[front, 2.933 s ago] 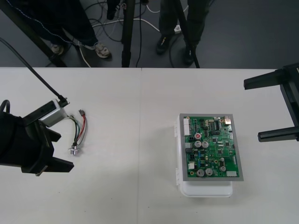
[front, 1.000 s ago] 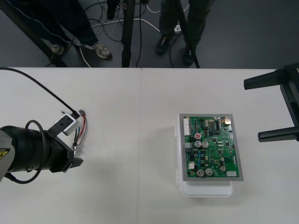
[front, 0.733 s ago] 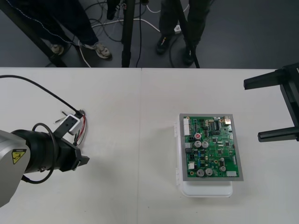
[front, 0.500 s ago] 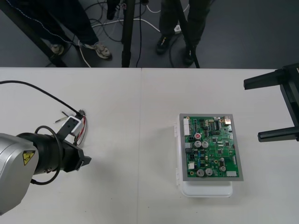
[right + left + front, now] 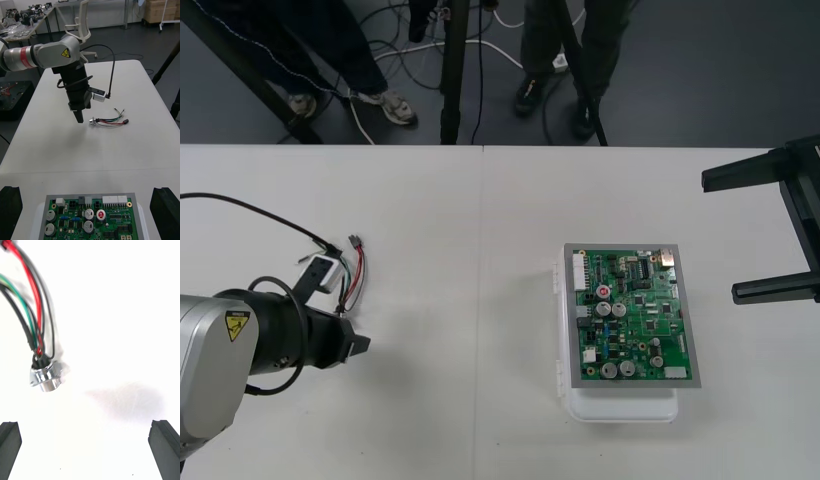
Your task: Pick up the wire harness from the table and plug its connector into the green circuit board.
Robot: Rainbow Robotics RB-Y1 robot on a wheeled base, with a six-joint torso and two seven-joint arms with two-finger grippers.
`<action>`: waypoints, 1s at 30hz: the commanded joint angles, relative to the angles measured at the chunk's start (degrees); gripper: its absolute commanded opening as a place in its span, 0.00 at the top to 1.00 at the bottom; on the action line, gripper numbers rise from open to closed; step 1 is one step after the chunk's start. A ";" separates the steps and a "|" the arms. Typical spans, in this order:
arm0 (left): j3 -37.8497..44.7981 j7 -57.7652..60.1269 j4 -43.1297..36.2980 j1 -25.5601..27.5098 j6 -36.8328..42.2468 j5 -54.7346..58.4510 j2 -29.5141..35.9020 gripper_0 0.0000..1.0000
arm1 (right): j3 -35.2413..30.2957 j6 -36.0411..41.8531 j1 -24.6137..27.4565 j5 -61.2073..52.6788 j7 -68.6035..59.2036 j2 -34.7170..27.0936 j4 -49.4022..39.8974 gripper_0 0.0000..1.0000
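Wire harness [image 5: 350, 275] lies flat on the table [image 5: 480, 200], just ahead of the left gripper [image 5: 85, 425] fingertips, not held. Its round metal socket [image 5: 45, 375] is the end nearest the fingers [image 5: 9, 438]. It sits off-centre toward one of them, apart from both and not yet between them. Wires [image 5: 32, 315] curve away from the socket to the small black plug [image 5: 355, 241] at the far end. Left fingers are spread wide, pointing down at the table, pinching nothing.

Right gripper [image 5: 758, 236] is parked at its own side, well apart from the harness, its fingers [image 5: 164, 208] spread and empty. Green circuit board [image 5: 635, 315] on its white base [image 5: 620, 408] lies between the harness and the right fingers, much nearer the right fingers.

Handling, judged: very light. The wires are limp, so whichever end is free will dangle once lifted. The socket is rigid but smooth and round, so it may roll or slip out of a pinch; the flange gives some purchase. The plug is tiny and rigid, probably easy to damage. For insertion the best hold looks like the plug body or the wires right behind it. The left fingers are lined up on the socket end instead, so a regrasp or handover seems likely.

Versus 2.9 s ago: the left arm has swung in and turned nose-down, and its wrist now hangs over the socket end, where before the gripper sat beside it. Harness, board and right gripper are unchanged.
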 commanded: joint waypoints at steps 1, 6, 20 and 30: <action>1.90 3.42 1.91 -1.92 -2.10 -0.49 -1.11 0.00 | -1.76 -0.24 0.25 0.10 -1.55 -2.00 -1.07 0.00; 1.99 3.42 4.73 -3.85 -2.10 -0.49 -1.11 0.00 | -1.76 -0.24 0.25 0.10 -1.55 -2.00 -1.07 0.00; 2.60 3.42 11.14 -7.90 -2.10 -0.49 -1.02 0.00 | -1.76 -0.24 0.25 0.10 -1.55 -2.00 -1.07 0.00; 2.69 3.42 13.25 -9.13 -2.10 -0.58 -1.02 0.00 | -1.76 -0.24 0.25 0.10 -1.55 -2.00 -1.07 0.00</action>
